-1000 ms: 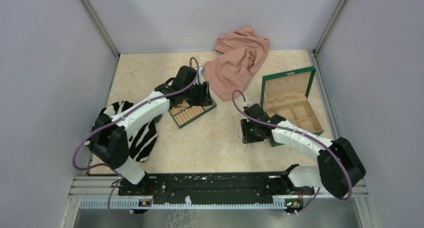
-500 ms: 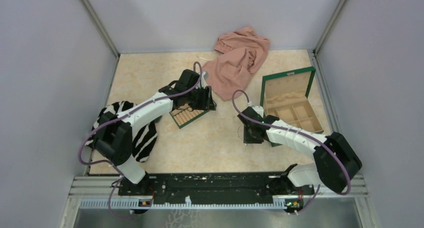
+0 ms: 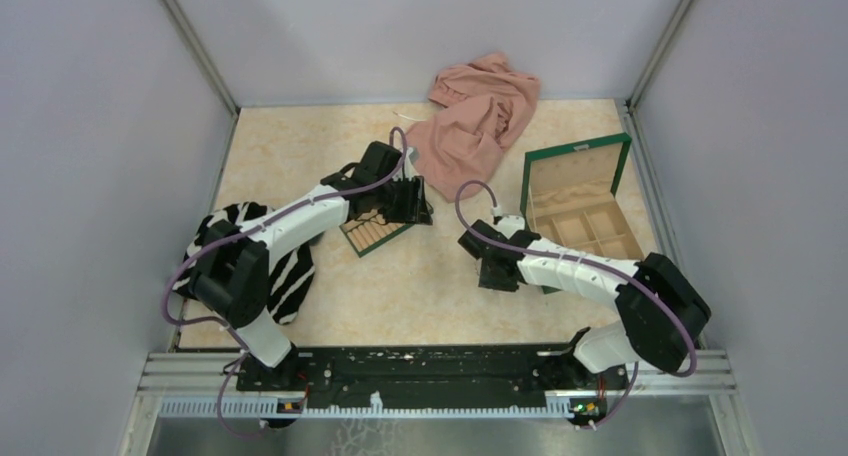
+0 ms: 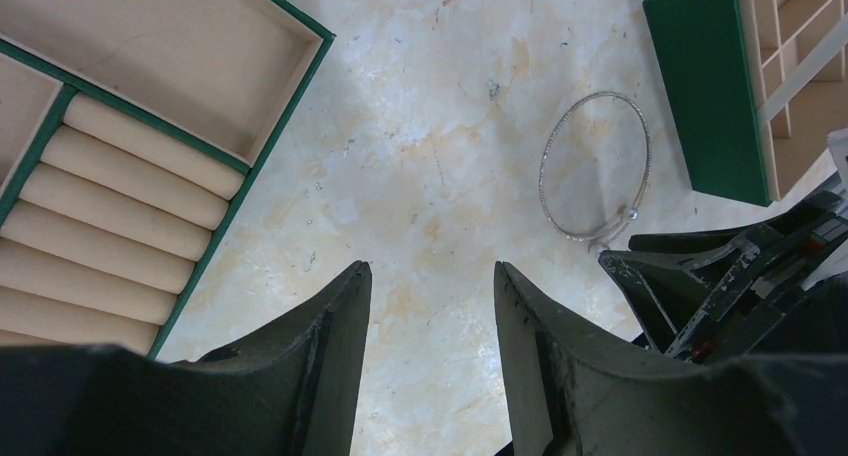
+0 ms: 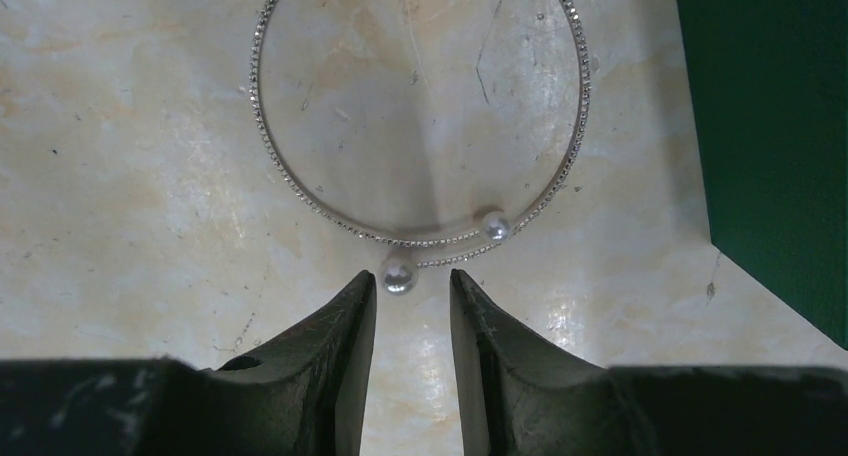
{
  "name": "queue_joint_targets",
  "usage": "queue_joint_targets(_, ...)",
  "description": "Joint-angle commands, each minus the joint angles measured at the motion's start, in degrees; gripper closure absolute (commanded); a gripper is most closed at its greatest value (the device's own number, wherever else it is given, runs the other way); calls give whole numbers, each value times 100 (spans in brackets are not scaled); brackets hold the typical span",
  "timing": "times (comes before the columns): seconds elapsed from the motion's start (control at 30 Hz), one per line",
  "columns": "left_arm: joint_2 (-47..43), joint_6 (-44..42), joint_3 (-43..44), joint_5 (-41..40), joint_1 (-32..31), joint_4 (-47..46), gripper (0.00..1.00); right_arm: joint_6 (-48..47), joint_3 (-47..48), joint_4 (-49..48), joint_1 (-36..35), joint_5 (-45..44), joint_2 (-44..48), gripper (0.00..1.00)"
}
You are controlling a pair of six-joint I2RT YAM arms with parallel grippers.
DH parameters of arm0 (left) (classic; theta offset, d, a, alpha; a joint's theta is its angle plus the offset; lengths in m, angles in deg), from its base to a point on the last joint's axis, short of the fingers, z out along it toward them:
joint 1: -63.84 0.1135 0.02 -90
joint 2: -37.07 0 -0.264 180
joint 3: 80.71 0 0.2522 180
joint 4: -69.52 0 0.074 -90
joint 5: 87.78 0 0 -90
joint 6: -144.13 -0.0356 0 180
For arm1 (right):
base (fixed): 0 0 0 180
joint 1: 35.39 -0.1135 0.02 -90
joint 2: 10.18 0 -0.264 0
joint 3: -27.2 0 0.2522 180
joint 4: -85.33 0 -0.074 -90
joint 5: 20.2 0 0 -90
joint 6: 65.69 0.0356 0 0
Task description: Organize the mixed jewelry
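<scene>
silvery thin open bracelet (image 5: pixel 398 274) is seen unsorted on the beige marbled worktop (image 5: pixel 120 176) beside the green wooden compartment box (image 5: pixel 770 126); right claw (image 5: pixel 410 281) and left claw (image 4: pixel 430 271) are held released, empty.

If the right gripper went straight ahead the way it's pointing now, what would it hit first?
Most likely the bead end of the silvery loop, lying on the table just ahead of the open right gripper. How high the gripper sits above the table is unclear.

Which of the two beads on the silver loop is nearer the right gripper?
The lower bead, just ahead of the right gripper's fingertip gap; the other bead sits farther off, aside.
</scene>
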Motion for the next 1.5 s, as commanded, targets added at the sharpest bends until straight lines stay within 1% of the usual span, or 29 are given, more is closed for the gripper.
queue_joint_targets(0.0, 89, -108, -62, 98, -23, 1, 45, 136, 162, -165, -40, -114, -171, 69)
queue_joint_targets(0.17, 77, -92, -126, 103, -23, -24, 45, 40, 159, -249, -39, -56, -359, 72)
queue_joint_targets(0.3, 48, -91, -173, 91, -23, -30, 45, -80, 150, -357, -39, 45, -442, 76)
queue_joint_targets(0.37, 45, -85, -186, 92, -30, -40, 45, -129, 141, -384, -42, 104, -463, 81)
queue_joint_targets(0.43, 45, -69, -159, 117, -23, -36, 46, -308, 117, -496, -39, 211, -436, 89)
queue_joint_targets(0.5, 43, -57, -132, 109, -29, -42, 45, -752, 100, -693, -46, 397, -404, 100)
queue_joint_targets(0.63, 43, -65, -94, -33, -28, 29, 46, -1747, 249, -764, -216, 287, -430, 100)
queue_joint_targets(0.8, 38, -159, -14, -468, -28, 295, 45, -3205, 125, -976, -562, 468, -61, 100)
queue_joint_targets(0.87, 59, -205, 50, -571, -23, 382, 45, -3334, 93, -971, -575, 552, 16, 94)
queue_joint_targets(0.9, 75, -199, 91, -651, -30, 442, 45, -3395, 89, -1062, -578, 724, 40, 88)
queue_joint_targets(0.93, 87, -185, 136, -717, -23, 474, 45, -3275, 126, -1043, -576, 626, 38, 84)
queue_joint_targets(1.07, 107, -40, 226, -903, -23, 534, 44, -2771, 236, -765, -576, 229, 217, 78)
queue_joint_targets(1.1, 94, -7, 226, -938, -22, 518, 44, -2590, 245, -678, -576, 190, 332, 74)
queue_joint_targets(1.13, 82, 11, 220, -942, -20, 487, 44, -2428, 223, -627, -576, 230, 440, 65)
queue_joint_targets(1.17, 85, 19, 212, -904, -20, 455, 44, -2298, 187, -630, -576, 286, 548, 50)
queue_joint_targets(1.2, 93, 29, 217, -862, -15, 439, 44, -2099, 138, -618, -578, 316, 626, 39)
queue_joint_targets(1.23, 113, 50, 224, -827, -18, 458, 44, -1954, 94, -624, -577, 336, 679, 34)
queue_joint_targets(1.27, 115, 76, 235, -798, -22, 484, 44, -1752, 58, -612, -580, 306, 685, 32)
queue_joint_targets(1.33, 107, 108, 185, -749, -16, 460, 44, -1389, -15, -602, -568, 215, 649, 33)
queue_joint_targets(1.47, 78, 145, 17, -690, -22, 393, 44, -530, -81, -548, -511, 160, 407, 38)
